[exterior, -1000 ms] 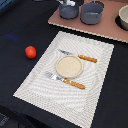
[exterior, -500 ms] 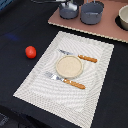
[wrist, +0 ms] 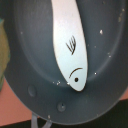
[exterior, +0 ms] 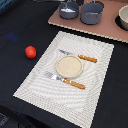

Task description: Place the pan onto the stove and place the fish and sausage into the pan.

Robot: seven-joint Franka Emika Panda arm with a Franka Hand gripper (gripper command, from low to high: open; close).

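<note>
Judging progress: pan on the stove and fish inside it look done; the sausage is the part left.
Stove: pinkish board along the far edge of the exterior view, carrying the pan and a taller grey pot just beside it.
Placemat: beige woven mat in the middle, holding a round plate with a knife and a fork, both orange-handled.
Pan: small grey-blue round pan on the stove, toward the exterior view's left of the pot; the wrist view looks straight down into it.
Fish: flat white piece lying on the pan floor, long axis running across the pan, eye end near the wall.
Sausage: glossy red roundish item on the dark table, off the placemat toward the exterior view's left, well apart from the pan.
Key relation: the wrist camera sits over the pan, so the sausage lies away from the stove, nearer the viewer and toward the exterior view's left.
Gripper: no fingers appear in either view; whether they are spread or closed cannot be told.
</note>
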